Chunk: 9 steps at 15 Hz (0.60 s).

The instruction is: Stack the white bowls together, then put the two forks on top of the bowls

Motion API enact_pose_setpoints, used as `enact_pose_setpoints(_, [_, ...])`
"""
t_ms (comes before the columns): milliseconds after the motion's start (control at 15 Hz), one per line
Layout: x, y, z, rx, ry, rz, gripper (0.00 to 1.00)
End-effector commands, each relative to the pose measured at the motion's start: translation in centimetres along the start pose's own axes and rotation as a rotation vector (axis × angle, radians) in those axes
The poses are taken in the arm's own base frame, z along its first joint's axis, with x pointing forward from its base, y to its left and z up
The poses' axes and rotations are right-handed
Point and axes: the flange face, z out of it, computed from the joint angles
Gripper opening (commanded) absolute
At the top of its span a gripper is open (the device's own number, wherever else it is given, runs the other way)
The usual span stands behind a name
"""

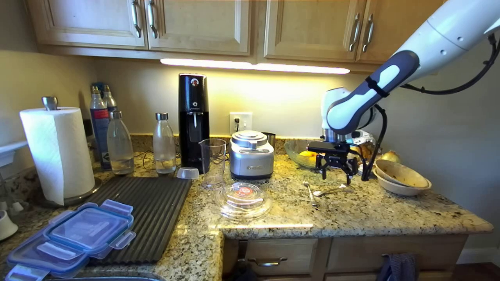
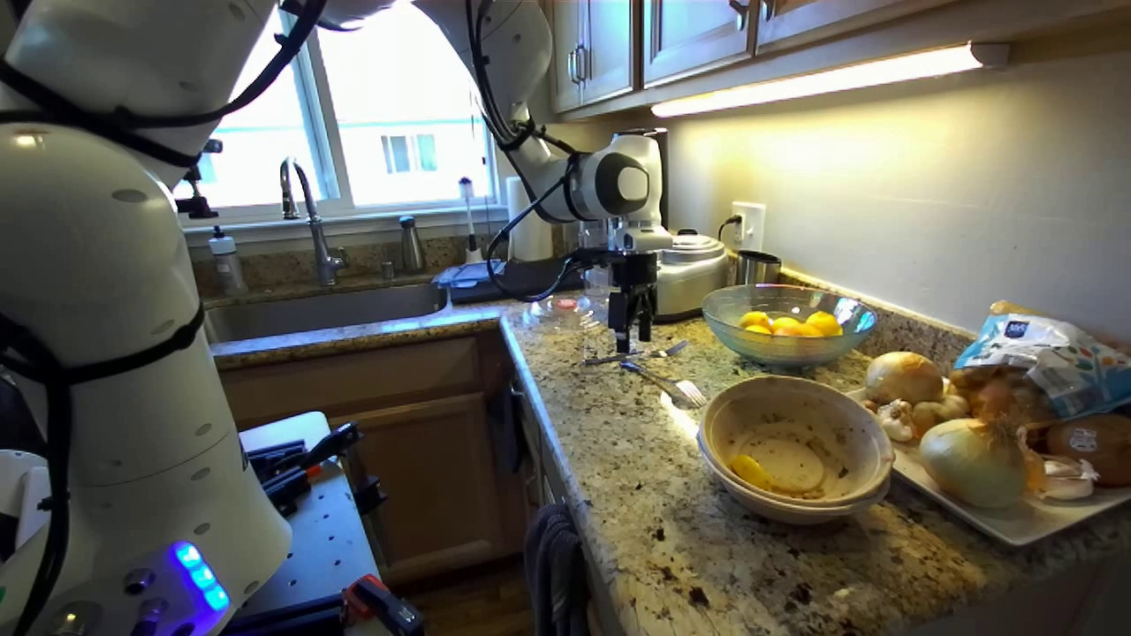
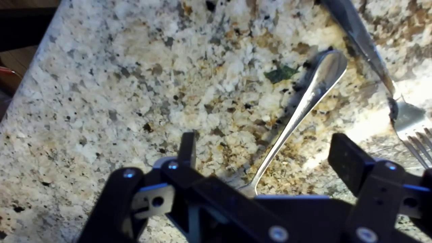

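Arm (image 1: 425,54): slanting down and leftward in an exterior view (a black cable (image 1: 449,92) looping beneath)
Base (image 2: 132,424): upright, its lights (image 2: 201,577) glowing blue
Wrist (image 1: 330,100): turned straight down
Gripper (image 3: 265,148): hanging from the wrist, pointing downward
Fingers (image 3: 349,163): black, spread wide apart in the wrist view

A way runs along the front edge of the table (image 2: 618,495), past the forks (image 3: 302,108); the glass bowl (image 2: 786,352) obstructs behind them, the white bowls (image 2: 831,424) beside.

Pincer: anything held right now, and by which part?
Nothing held: the pincer stands open in the wrist view, and both forks lie on the counter.
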Motion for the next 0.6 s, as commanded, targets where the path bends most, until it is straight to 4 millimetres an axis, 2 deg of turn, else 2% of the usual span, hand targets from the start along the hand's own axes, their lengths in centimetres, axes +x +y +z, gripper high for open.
enact_pose_setpoints(0, [0.3,-0.3,0.2,0.006,0.003,0.037,1.00])
enact_pose_setpoints(533, [2.9,0.1,3.7,0.041,-0.030,0.349,1.00])
